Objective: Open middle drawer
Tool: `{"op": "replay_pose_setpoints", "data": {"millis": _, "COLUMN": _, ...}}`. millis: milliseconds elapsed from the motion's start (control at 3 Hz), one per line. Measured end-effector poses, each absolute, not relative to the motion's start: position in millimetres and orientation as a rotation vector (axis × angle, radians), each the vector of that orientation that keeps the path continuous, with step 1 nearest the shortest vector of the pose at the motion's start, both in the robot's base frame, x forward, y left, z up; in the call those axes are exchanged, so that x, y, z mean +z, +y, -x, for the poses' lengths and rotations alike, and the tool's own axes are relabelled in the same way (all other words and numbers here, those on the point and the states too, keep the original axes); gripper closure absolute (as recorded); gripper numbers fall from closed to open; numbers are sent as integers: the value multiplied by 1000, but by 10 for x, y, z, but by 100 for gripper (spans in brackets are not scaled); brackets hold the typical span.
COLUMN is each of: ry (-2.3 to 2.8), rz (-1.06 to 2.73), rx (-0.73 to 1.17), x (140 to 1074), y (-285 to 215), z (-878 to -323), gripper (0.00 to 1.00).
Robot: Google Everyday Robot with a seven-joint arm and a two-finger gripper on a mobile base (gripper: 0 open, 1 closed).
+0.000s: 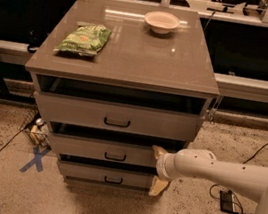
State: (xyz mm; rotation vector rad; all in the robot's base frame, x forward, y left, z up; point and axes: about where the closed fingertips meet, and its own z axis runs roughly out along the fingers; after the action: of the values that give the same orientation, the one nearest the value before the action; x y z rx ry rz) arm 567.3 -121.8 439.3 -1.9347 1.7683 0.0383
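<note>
Gripper (158, 168) is at the 3 o'clock end of the middle drawer (97, 150), fingers spread wide. Upper fingertip (158, 151) is at that drawer's top corner, the lower one by the bottom drawer (88, 172). Black handle (115, 156) is untouched. On the cabinet top (141, 62): bowl (161, 21) at 12 o'clock, green bag (84, 39) at 10. Blue X (34, 159) is on the floor at 8 o'clock.

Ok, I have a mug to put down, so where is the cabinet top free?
The top is bare across its front and right side, right of the bag and in front of the bowl. Lower down it is crowded: the tool, open, sits at the right end of the middle drawer.
</note>
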Motion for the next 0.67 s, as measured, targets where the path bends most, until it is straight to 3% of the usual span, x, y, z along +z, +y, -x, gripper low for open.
{"op": "replay_pose_setpoints", "data": {"millis": 667, "ry": 1748, "rz": 1924, "rx": -65, "x": 4302, "y": -1031, "z": -6172, "gripper": 0}}
